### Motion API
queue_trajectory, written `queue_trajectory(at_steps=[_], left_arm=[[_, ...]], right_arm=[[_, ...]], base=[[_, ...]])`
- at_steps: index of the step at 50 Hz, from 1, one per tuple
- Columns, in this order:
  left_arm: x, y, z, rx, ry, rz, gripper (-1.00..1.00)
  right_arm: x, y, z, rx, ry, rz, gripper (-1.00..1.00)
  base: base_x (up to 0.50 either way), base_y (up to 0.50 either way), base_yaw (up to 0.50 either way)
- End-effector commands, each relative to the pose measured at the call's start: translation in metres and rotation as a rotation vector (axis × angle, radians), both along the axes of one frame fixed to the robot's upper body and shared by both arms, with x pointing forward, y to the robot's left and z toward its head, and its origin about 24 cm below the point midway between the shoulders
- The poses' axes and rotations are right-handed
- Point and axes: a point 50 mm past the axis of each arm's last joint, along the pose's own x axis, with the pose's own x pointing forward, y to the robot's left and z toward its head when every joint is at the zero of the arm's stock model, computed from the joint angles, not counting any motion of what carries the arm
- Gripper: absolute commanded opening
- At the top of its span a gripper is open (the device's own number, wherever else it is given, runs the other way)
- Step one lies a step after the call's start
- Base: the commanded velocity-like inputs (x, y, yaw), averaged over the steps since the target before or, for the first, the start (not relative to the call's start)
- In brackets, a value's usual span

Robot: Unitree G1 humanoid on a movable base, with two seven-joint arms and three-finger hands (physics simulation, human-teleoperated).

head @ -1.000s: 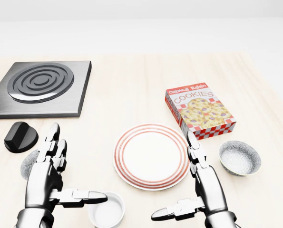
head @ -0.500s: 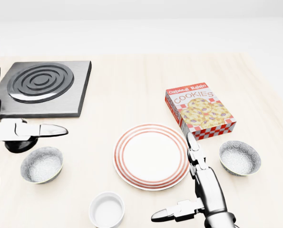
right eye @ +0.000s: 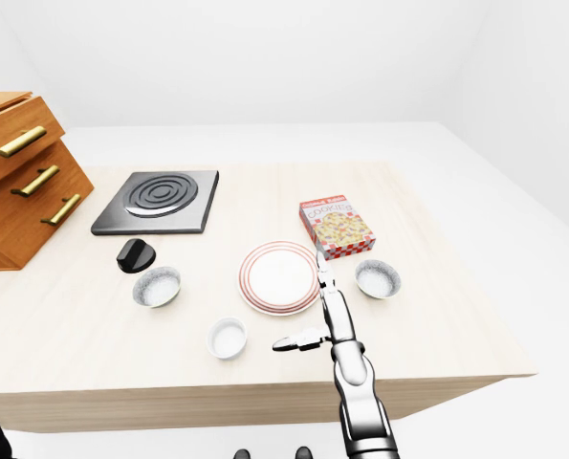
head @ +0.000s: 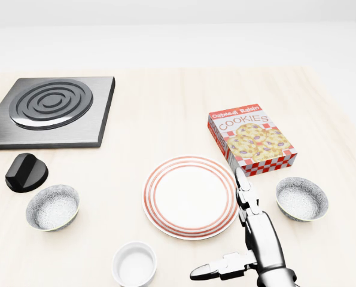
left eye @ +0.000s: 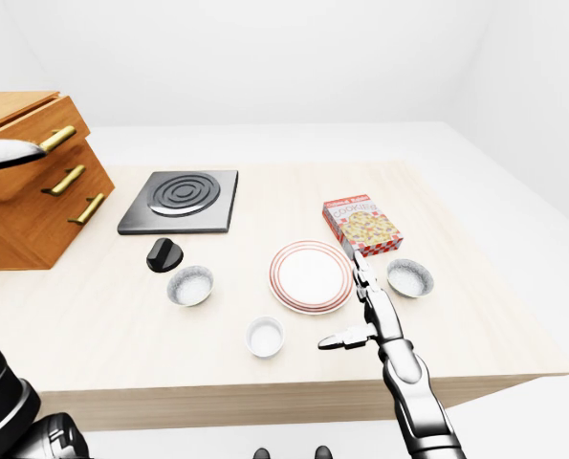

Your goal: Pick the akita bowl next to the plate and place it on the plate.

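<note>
room: white walls and floor, light wood table fills the head view
cabinet: wooden drawer unit with brass handles, on the table's left end in the left-eye view
burner: black square hob, top left in the head view
cookie box: lies flat, just up and right of the plate
plate: red-striped, centre, nothing on it
right hand: fingers straight, thumb out left, holding nothing; its fingers cover the plate's right rim in the head view, between the plate and the right akita bowl
right akita bowl: speckled, upright, on the table near the plate's right edge, not touching
left akita bowl: same kind, well left of the plate
ramekin: white, below the plate's left side
knob: black, just above the left akita bowl
left hand: only a silver tip at the left-eye view's left edge, grip can't be told
</note>
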Motion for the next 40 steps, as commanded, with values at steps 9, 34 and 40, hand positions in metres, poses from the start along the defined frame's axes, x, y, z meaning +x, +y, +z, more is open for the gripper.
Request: queue_trajectory(at_steps=[9,34,40], left_arm=[[-0.054,0.102,0.003,-0.186,0.037,0.305,1.00],[-0.055,0.164,-0.141,-0.598,0.456,0.464,1.00],[-0.050,0.163,-0.154,-0.644,0.490,0.451,1.00]], right_arm=[[0.000,0.000,0.000,-0.001,0.000,-0.006,1.00],[0.000,-0.002,0.001,-0.014,-0.005,-0.013,1.00],[0.001,-0.002,-0.002,-0.018,0.008,-0.015,1.00]], base=[[0.00,0.00,0.00],[0.00,0.00,0.00],[0.00,0.00,0.00]])
